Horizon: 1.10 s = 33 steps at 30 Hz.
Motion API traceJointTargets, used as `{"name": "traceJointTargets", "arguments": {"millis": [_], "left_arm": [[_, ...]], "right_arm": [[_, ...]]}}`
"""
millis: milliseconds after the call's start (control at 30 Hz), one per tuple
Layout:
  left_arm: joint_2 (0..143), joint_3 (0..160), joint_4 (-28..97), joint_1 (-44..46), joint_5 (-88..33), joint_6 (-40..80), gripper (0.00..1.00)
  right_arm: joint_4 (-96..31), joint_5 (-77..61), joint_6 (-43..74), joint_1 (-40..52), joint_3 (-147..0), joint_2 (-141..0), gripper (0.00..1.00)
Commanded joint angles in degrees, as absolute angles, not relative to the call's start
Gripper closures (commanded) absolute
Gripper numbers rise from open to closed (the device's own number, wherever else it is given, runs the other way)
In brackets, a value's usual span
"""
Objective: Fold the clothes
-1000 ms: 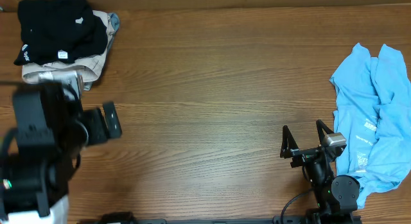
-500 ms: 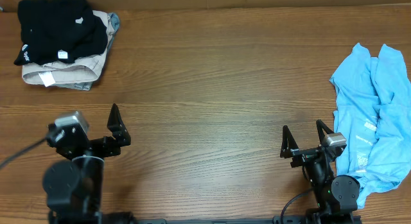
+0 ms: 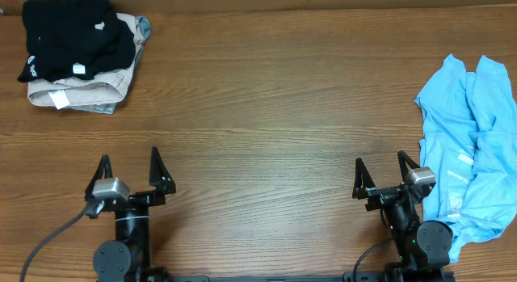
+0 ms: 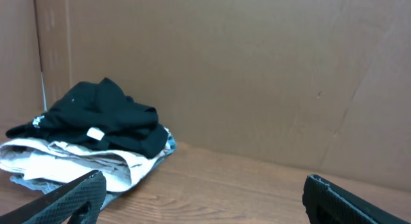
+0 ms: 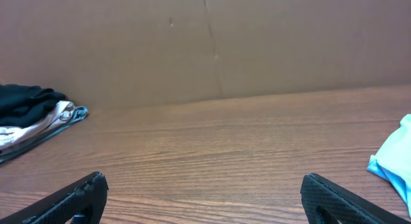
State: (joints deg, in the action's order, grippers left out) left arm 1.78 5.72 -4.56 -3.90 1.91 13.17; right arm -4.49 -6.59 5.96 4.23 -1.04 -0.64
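While the left gripper still moves and the right gripper sits parked, jaws wide and empty, the black garment tops a folded pile far-left, so the crumpled light-blue tee just beside the right gripper looks next: grab an edge, spread it flat.

Left fingers, right fingers spread (empty)

black garment: 1 | beige garment: 1 | light-blue tee: 1 | left pincer, right pincer: 2
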Motion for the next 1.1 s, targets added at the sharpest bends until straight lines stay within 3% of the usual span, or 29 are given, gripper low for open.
{"name": "traceJointTargets", "arguments": {"millis": [0,167,333,1067], "left_arm": [[0.21,2.94,-5.89,-3.99,2.17,13.72,0.0],[0.19,0.23,-4.86,-3.92,2.94,13.76,0.0],[0.19,0.3,4.49,-3.68,2.42,13.5,0.0],[0.25,0.32,4.38,-3.73,1.28,12.4,0.0]], "right_arm": [[-4.25,-6.04,5.76,4.54,-0.45,-0.16,0.0],[-4.25,-6.04,5.76,4.54,-0.45,-0.16,0.0],[-4.25,-6.02,5.76,4.54,-0.45,-0.16,0.0],[-4.25,-6.04,5.76,4.54,-0.45,-0.16,0.0]]}}
